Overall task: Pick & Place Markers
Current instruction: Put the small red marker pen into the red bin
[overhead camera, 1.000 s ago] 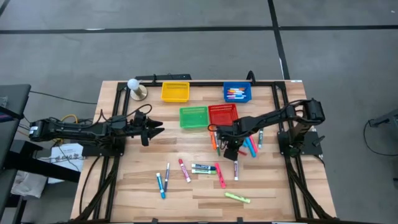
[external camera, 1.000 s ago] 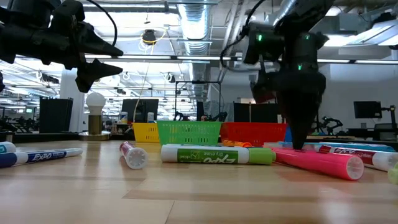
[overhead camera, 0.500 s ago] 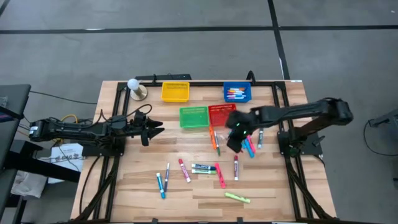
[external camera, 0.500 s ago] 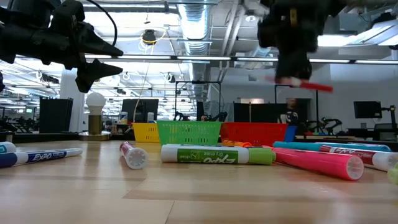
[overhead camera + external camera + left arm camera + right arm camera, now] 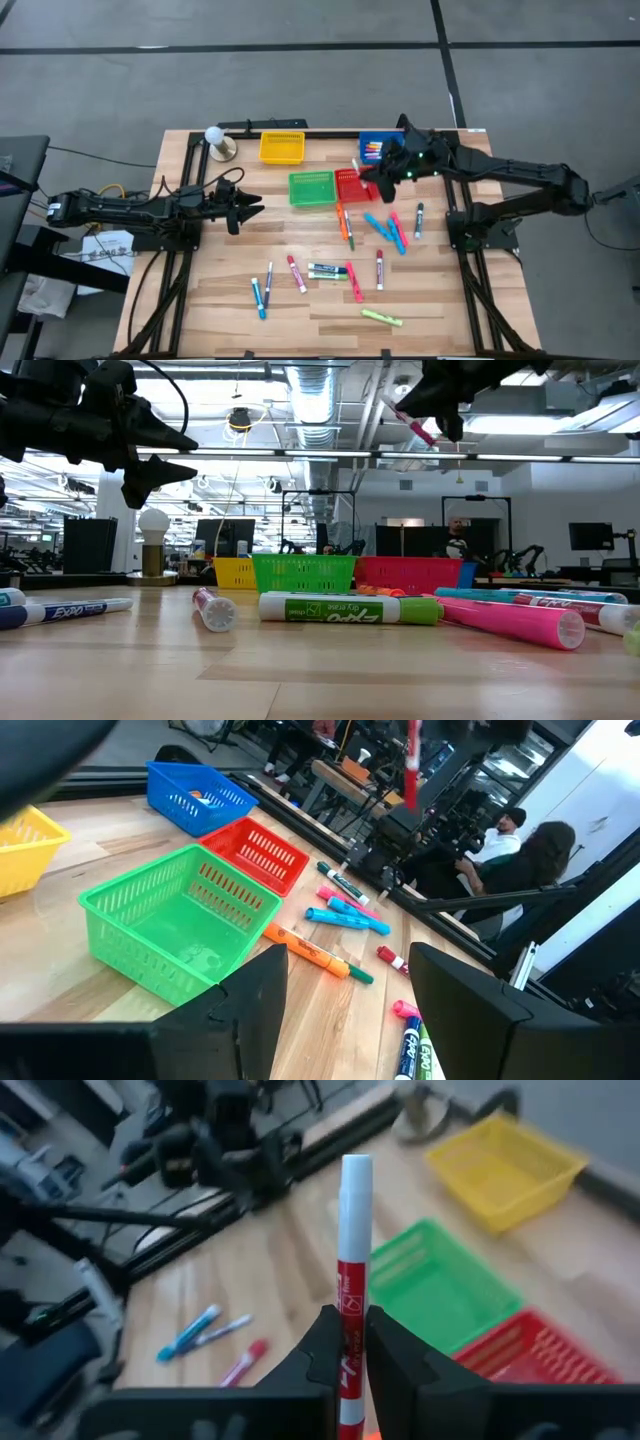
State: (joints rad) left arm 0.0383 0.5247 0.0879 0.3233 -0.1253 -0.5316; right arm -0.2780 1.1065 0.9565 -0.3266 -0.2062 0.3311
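Note:
My right gripper [image 5: 366,172] hangs high over the red basket [image 5: 352,186], shut on a red-and-white marker [image 5: 350,1250]. The left wrist view shows that marker [image 5: 410,760] well above the table. Several more markers lie flat on the wood: an orange one [image 5: 343,222], blue ones [image 5: 378,225], a pink one [image 5: 352,280], a green-labelled one [image 5: 350,608]. The blue basket [image 5: 384,158] holds several markers. My left gripper [image 5: 250,207] waits open at the table's left side, nothing between its fingers. My right gripper pinches the marker's red-and-white barrel [image 5: 346,1318] between its two fingers, which lie across it. The fingers come from the table's right side, slanting a little downward. The marker is lifted clear and is tilted at a slant, its white end [image 5: 356,1172] sticking out past the fingers.
A green basket [image 5: 311,188] stands left of the red one and a yellow basket [image 5: 281,148] behind it. A lamp with a round white bulb [image 5: 216,140] sits at the far left corner. Bare wood lies along the near edge.
My right gripper has risen from among the markers right of centre with the red-and-white marker and swung toward the far edge, over the red basket. It has tipped from pointing down to slanting downward. The marker is lifted clear of the table.

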